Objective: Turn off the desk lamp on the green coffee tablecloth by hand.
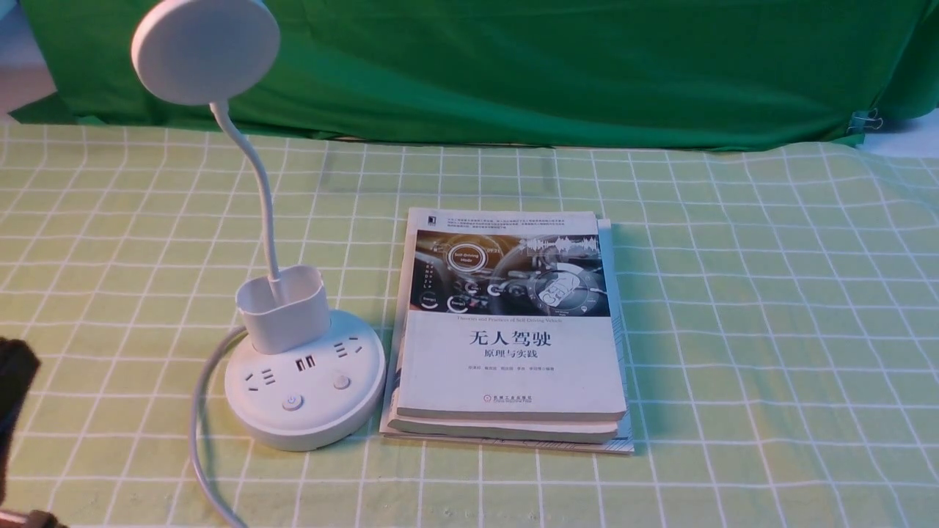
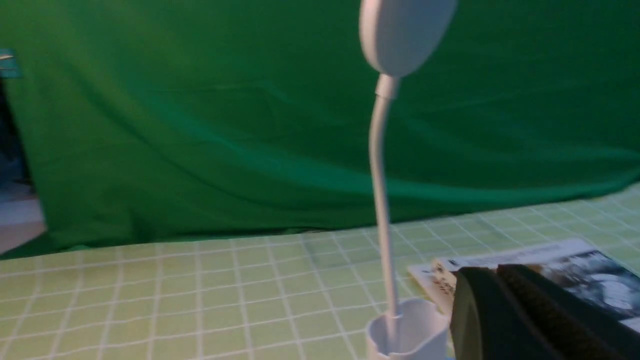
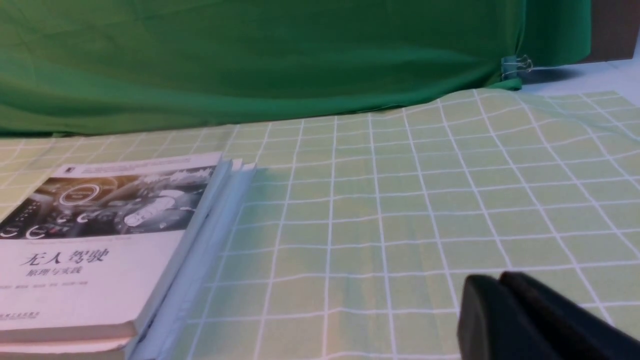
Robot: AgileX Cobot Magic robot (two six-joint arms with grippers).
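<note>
The white desk lamp stands at the left of the green coffee tablecloth (image 1: 733,293). Its disc head (image 1: 205,50) is high up, and the thin neck drops into the small cup (image 1: 285,308) on the round base (image 1: 304,389). The base shows sockets and two round buttons (image 1: 292,402). No glow shows on the head. My left hand shows as a black mass (image 1: 15,385) at the left edge, apart from the base. In the left wrist view my left gripper (image 2: 492,272) is shut and empty, beside the cup (image 2: 407,330). My right gripper (image 3: 497,281) is shut and empty above the cloth (image 3: 400,200).
A stack of books (image 1: 510,330) lies right of the lamp base, almost touching it; it also shows in the right wrist view (image 3: 100,240). The lamp's white cord (image 1: 196,433) runs from the base to the front edge. A dark green backdrop cloth (image 1: 550,66) hangs behind.
</note>
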